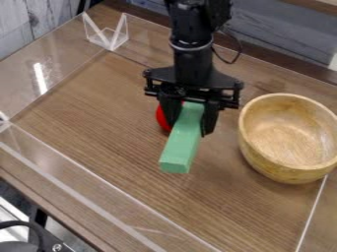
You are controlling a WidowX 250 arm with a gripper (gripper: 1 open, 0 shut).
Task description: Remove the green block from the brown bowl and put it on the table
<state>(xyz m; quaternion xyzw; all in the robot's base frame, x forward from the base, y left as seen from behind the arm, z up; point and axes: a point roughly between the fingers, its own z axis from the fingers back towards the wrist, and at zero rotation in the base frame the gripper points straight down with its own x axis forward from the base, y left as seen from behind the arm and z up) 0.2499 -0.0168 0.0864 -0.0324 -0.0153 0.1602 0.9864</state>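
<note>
On grained table (118,187) — flat-sided green block (183,144) (clamped), round bowl (287,136)

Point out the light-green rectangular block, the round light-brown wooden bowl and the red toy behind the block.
light-green rectangular block (180,146), camera view, middle of its top face.
round light-brown wooden bowl (250,148), camera view, left part of the rim.
red toy (164,117), camera view, its visible left side.

The light-green rectangular block (183,143) hung tilted near the middle of the brown wood-grain table (105,187), its upper end pinched and its lower end pointing toward the front edge — whether that end touched the wood could not be told. The round light-brown wooden bowl (287,137) sat upright and empty near the right edge — apart from the block.
</note>
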